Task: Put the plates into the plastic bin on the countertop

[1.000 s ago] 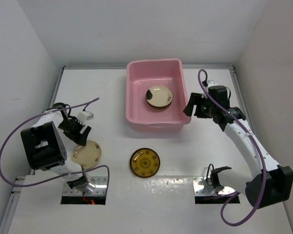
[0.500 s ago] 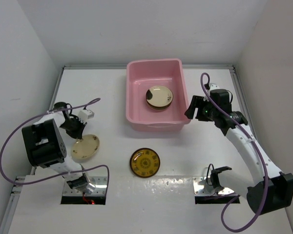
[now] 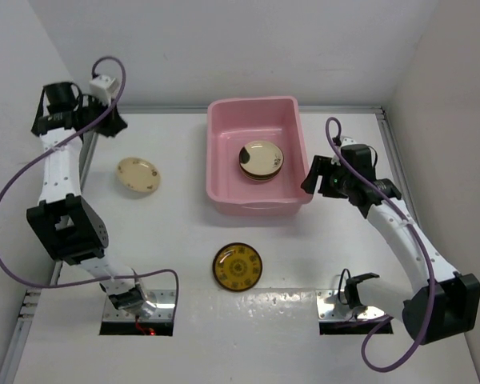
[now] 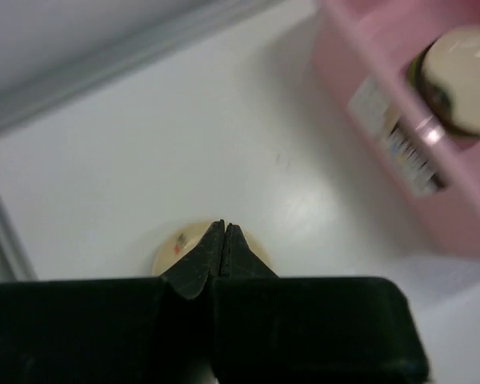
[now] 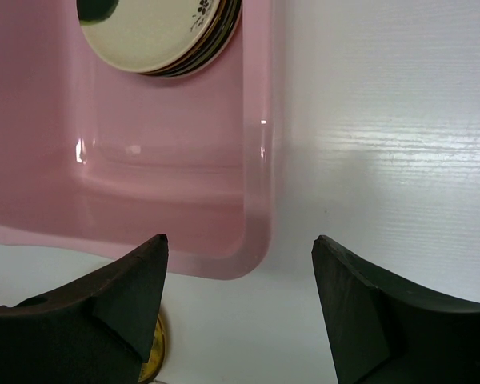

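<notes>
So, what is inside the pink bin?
A small stack of plates lies in the pink bin, cream one on top. Lower plates show only dark edges; their number is hidden.

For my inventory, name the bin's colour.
The bin is pink, clearest in the top external view.

**A robot test cell dressed as a countertop**

This is a robotics lab rig, not a real kitchen. A plain white table (image 3: 192, 232) is boxed in by bare white walls (image 3: 224, 48) at 9, 12 and 3 o'clock. Two white-and-black robot arms rise from its near edge, the left arm (image 3: 60, 168) from 7 o'clock and the right arm (image 3: 404, 240) from 5 o'clock, next to metal brackets (image 3: 164, 300) and loose purple cables (image 3: 327, 132). The household things are a pink plastic bin (image 3: 256, 206) at 12 o'clock and a few small plates (image 3: 238, 266), laid out like props.
</notes>
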Robot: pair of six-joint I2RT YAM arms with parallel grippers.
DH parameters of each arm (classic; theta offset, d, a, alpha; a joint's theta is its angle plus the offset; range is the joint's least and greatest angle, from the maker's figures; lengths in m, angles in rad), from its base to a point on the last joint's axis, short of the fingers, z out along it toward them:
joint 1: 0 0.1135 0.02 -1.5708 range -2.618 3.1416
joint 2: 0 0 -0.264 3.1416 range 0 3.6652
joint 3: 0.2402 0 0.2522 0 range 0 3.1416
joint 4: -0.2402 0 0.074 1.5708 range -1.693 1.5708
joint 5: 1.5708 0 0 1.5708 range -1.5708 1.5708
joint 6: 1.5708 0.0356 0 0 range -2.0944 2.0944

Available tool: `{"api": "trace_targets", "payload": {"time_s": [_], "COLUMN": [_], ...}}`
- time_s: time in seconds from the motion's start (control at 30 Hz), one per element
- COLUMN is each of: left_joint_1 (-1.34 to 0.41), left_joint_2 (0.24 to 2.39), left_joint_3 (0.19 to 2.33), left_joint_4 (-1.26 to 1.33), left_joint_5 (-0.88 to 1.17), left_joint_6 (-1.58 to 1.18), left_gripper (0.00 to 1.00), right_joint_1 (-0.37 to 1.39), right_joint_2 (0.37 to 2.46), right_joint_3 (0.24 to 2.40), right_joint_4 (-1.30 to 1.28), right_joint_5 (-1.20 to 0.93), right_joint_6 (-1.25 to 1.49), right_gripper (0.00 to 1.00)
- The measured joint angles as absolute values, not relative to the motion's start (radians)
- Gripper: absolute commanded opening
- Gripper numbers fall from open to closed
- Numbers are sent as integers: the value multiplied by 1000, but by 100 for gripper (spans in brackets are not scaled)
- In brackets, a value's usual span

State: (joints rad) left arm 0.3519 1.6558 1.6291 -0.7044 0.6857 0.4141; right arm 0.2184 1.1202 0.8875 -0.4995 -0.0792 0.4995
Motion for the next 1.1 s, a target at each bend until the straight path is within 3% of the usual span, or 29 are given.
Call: {"api": "trace_targets", "payload": {"time_s": [0.2, 0.23, 0.27, 0.3, 0.43, 0.47, 0.57, 0.77, 1.07, 1.1], "left_joint_1": [76, 39, 24, 23, 128, 168, 274, 394, 454, 458], "left_joint_2": [1736, 1755, 1769, 1787, 1891, 1924, 2008, 2053, 2165, 2165], "left_joint_3": [1899, 1914, 1916, 1914, 1890, 1876, 1817, 1683, 1597, 1602], "left_joint_4": [-566, -558, -556, -559, -543, -529, -504, -501, -484, -479], "left_joint_5": [720, 733, 738, 733, 620, 580, 447, 304, 385, 395], "left_joint_6": [197, 191, 188, 186, 120, 101, 40, 4, -2, 2], "left_gripper": [0, 4, 23, 32, 47, 55, 63, 61, 56, 51], "right_joint_1": [218, 218, 218, 218, 218, 218, 218, 218, 218, 218], "right_joint_2": [1147, 1152, 1155, 1155, 1155, 1155, 1172, 1230, 1259, 1264], "right_joint_3": [899, 905, 909, 913, 921, 923, 941, 972, 977, 979], "right_joint_4": [-492, -493, -494, -495, -499, -502, -512, -505, -509, -509], "right_joint_5": [-79, -78, -78, -77, -70, -66, -62, -62, -63, -63], "right_joint_6": [505, 505, 505, 505, 497, 496, 496, 498, 498, 498], "right_gripper": [72, 72, 72, 72, 72, 72, 72, 72, 72, 72]}}
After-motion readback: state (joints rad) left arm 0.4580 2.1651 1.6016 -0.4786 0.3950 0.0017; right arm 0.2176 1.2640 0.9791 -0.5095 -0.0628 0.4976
